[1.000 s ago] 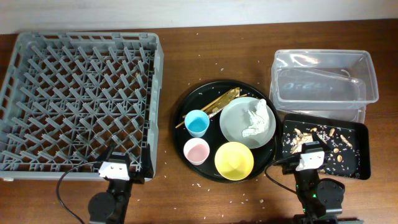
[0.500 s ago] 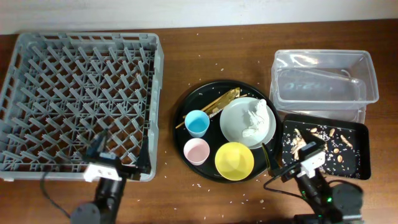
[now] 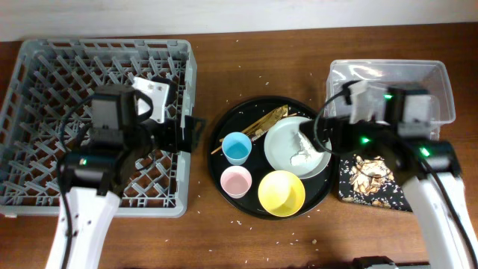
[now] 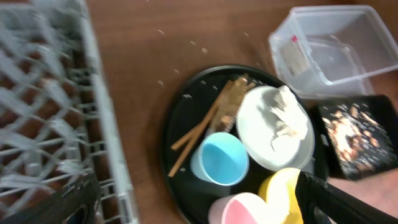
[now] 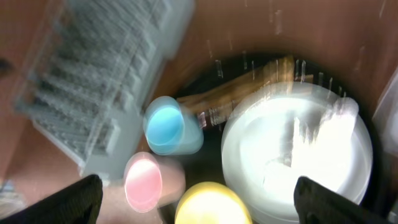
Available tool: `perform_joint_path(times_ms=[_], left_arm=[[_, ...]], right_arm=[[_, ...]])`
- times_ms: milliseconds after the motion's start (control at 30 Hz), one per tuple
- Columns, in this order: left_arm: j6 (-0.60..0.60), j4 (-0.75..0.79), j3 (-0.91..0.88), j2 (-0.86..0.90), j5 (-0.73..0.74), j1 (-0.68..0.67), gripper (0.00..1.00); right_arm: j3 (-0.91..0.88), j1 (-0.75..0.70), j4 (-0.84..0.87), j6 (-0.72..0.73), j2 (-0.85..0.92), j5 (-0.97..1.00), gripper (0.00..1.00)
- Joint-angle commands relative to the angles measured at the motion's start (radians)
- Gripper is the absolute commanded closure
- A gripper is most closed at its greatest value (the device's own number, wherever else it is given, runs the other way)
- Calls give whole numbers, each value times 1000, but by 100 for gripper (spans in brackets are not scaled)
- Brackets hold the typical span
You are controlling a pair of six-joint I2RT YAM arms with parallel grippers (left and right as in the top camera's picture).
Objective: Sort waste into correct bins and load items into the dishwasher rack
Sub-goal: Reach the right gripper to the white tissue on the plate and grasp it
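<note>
The right gripper [image 3: 323, 136] hangs over the plate [image 3: 282, 153], spread wide with nothing in it, so the step in hand looks like picking up the crumpled napkin [image 3: 305, 142] lying on the plate's right half, inside the round black tray [image 3: 215, 161]. To do it well, come straight down on the tallest fold and close on paper only. Keep the fingertips off the plate so it does not slide into the yellow bowl [image 3: 281, 192] just beside its lower edge, then lift clear before swinging to the clear tub [image 3: 418, 75] close by on the table [image 3: 261, 45]. The left gripper [image 3: 193, 134] is likewise released and empty, held between the rack [image 3: 45, 90] and the round tray, near the blue cup [image 3: 237, 148]. It had best wait, or take that cup without crossing the other arm. The pink cup [image 3: 236, 181] sits just below the blue one. Several things are hard to read. The right wrist view is smeared, so the napkin's shape is vague there. The gold wrapper [image 3: 270, 117] and the chopsticks [image 4: 189, 134] overlap at the round tray's far side and are hard to separate. The right arm covers part of the speckled black tray [image 3: 373, 183] and the tub's near corner, and the left arm hides some of the rack's pegs. Both wrist views cut off the finger bases.
</note>
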Motion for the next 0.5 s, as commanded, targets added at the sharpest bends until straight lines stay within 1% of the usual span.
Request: perform_joint_path(times_ms=[0,67,100,133,167,200,267,300,333,400,433,467], left_arm=[[12,0,17,40,103,3,1],[12,8,17,43,103,3,1],[12,13,17,43,103,3,1],[12,13,17,43,103,3,1],[12,13,17,43,103,3,1],[12,13,17,43,103,2,1],[12,13,17,43,103,2,1],[12,13,17,43,103,2,1],[13,12,17,43,113,3,1],[13,13,17,43,151,3,1],[13,16,17,43,151,3,1],[13,22,17,43,151,3,1]], right_arm=[[1,85,-107,35,164,263,2],[1,115,-94,128,253,405,1],[1,123,-74,147,288,436,5],[1,130,-41,161,332,452,15],[0,133,-13,161,373,452,21],[-2,141,18,161,428,455,26],[-3,150,58,169,523,474,30],[-3,151,71,209,573,533,35],[-3,150,77,233,599,562,43],[5,151,77,234,587,523,70],[19,151,65,232,555,500,90],[31,151,58,230,529,481,96]])
